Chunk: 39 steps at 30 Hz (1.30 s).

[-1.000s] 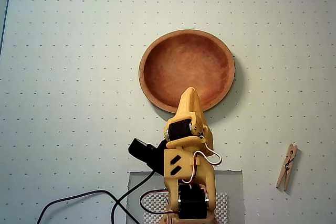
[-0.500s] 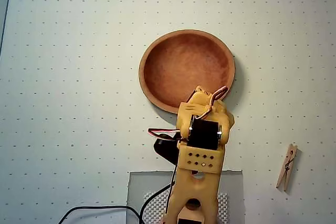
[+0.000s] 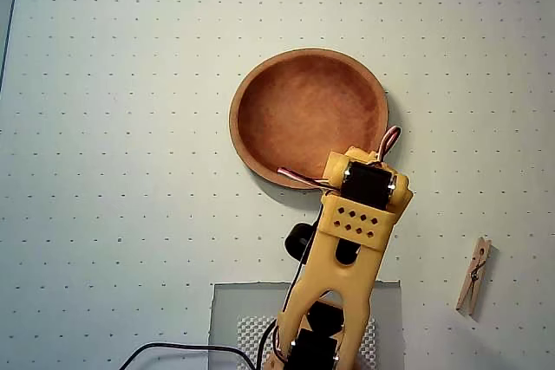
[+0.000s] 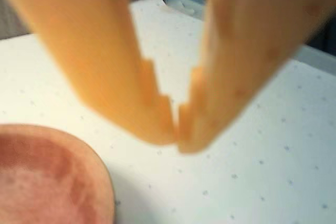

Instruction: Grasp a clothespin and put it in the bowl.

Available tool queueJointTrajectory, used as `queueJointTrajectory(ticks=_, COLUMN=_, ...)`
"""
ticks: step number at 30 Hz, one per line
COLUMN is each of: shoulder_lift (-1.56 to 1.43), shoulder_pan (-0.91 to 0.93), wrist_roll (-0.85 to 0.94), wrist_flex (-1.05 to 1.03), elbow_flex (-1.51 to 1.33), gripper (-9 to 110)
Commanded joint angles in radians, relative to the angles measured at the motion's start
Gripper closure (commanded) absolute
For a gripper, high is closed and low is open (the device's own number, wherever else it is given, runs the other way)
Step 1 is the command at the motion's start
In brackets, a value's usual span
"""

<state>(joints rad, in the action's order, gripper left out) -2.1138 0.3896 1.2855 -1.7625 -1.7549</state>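
No legible writing or labels. Hand (image 4: 177,129) empty, fingertips together, above dotted tabletop (image 3: 121,127) beside bowl (image 3: 260,110). Clothespin (image 3: 473,275) lies well apart, at right in overhead view.

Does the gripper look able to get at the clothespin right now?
Probably yes. The clothespin lies alone on the open mat to the right of the arm in the overhead view, with nothing around it; the gripper is shut and empty.

A white dotted mat (image 3: 121,171) is covering the table; a grey square pad (image 3: 227,318) and a black cable (image 3: 186,348) are lying along its bottom edge.
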Motion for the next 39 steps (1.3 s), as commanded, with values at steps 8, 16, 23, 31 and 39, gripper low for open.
queueJointTrajectory(ticks=8, shoulder_lift=0.189, shoulder_pan=0.236, wrist_roll=0.255, wrist_flex=-0.020, elbow_flex=0.117, gripper=104)
queueJointTrajectory(ticks=16, shoulder_lift=0.202, shoulder_pan=0.399, wrist_roll=0.479, wrist_flex=-0.025, elbow_flex=0.112, gripper=104)
queueJointTrajectory(ticks=23, shoulder_lift=0.206, shoulder_pan=0.492, wrist_roll=0.492, wrist_flex=-0.012, elbow_flex=0.123, gripper=104)
queueJointTrajectory(ticks=31, shoulder_lift=0.275, shoulder_pan=0.586, wrist_roll=0.614, wrist_flex=-0.012, elbow_flex=0.123, gripper=104)
queueJointTrajectory(ticks=39, shoulder_lift=0.325, shoulder_pan=0.637, wrist_roll=0.695, wrist_flex=-0.011, elbow_flex=0.124, gripper=104)
